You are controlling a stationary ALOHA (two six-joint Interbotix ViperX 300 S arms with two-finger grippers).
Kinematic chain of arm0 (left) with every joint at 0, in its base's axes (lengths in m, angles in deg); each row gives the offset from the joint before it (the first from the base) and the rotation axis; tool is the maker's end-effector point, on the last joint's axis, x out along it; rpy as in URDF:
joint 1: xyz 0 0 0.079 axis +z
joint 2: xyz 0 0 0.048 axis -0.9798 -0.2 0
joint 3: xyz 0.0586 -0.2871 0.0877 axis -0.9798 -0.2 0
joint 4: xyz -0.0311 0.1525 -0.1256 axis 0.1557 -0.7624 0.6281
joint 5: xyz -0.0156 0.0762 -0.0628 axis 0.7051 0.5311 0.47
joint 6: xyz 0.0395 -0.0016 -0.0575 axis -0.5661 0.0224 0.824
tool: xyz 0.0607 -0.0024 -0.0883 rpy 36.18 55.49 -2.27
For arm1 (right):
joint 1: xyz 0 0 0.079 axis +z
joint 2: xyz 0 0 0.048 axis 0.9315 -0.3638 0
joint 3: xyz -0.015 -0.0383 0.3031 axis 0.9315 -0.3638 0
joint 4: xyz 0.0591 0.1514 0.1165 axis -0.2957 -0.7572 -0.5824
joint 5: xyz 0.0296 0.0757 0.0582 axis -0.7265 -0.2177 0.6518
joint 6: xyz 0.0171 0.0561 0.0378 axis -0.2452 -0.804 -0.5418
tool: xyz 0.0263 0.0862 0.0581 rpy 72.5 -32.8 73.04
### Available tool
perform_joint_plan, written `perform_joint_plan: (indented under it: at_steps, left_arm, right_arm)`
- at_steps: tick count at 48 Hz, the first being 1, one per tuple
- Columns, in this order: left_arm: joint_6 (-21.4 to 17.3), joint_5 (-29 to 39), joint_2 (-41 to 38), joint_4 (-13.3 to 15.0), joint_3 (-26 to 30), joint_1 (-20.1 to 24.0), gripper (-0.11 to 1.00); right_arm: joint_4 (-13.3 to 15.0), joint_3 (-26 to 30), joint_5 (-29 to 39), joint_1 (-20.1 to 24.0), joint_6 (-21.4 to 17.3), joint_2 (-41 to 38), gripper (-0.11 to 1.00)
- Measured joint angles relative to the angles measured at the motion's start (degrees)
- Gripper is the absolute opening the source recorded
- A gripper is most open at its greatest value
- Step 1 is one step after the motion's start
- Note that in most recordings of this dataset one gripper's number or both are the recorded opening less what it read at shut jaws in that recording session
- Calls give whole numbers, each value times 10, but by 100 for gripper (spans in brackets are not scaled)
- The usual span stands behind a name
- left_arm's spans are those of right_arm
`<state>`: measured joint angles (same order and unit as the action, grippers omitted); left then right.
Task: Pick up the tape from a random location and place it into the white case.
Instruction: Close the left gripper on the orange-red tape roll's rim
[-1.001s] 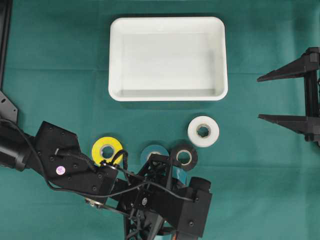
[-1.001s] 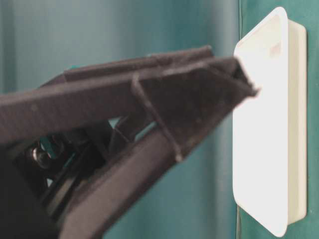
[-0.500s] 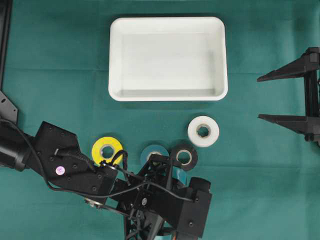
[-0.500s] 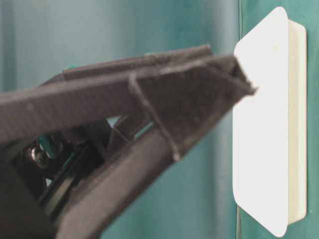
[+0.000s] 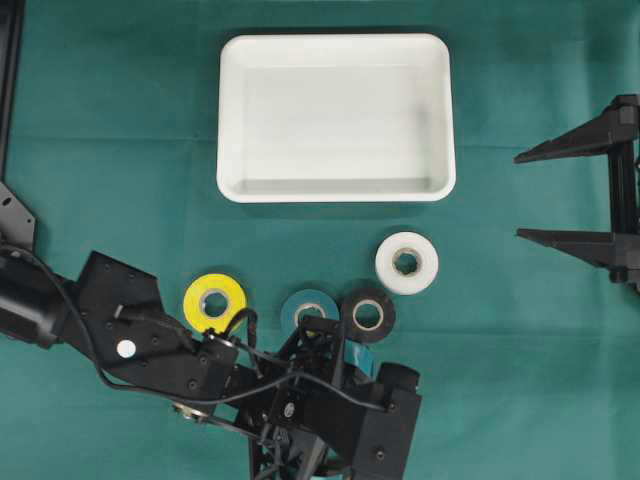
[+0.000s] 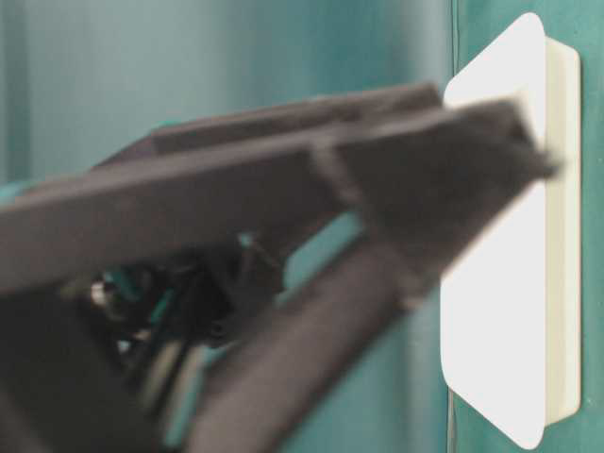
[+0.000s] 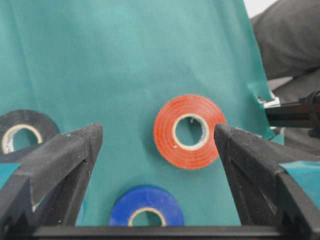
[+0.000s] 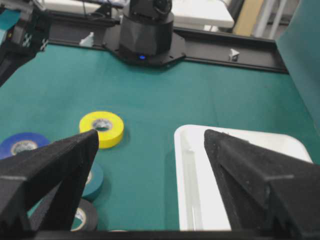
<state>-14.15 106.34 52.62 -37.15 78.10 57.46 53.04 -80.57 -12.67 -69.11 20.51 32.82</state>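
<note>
Fingers of the left gripper [image 7: 157,145] are standing wide, framing the red tape [image 7: 189,131], which is lying flat just ahead, nearer the right-hand finger; the right gripper [image 5: 575,195], also wide, is hanging well apart.

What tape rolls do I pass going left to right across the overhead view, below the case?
Yellow roll → teal roll, partly under the left arm → black roll, touching the teal one → white roll, apart and nearer the white case.

No readable text or labels anywhere.
</note>
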Motion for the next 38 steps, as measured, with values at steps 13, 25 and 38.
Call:
perform_joint_plan:
  at_steps: [13, 25, 38]
  left_arm:
    - [0, -21, -33, -1, -8, -1, 98]
    - [0, -50, -50, -4, -25, -2, 98]
    - [0, -119, -76, -4, -67, -1, 98]
  right_arm:
    - [0, 0, 0, -1, 0, 0, 91]
    - [0, 0, 1, -1, 0, -1, 91]
    - [1, 0, 4, -1, 0, -4, 91]
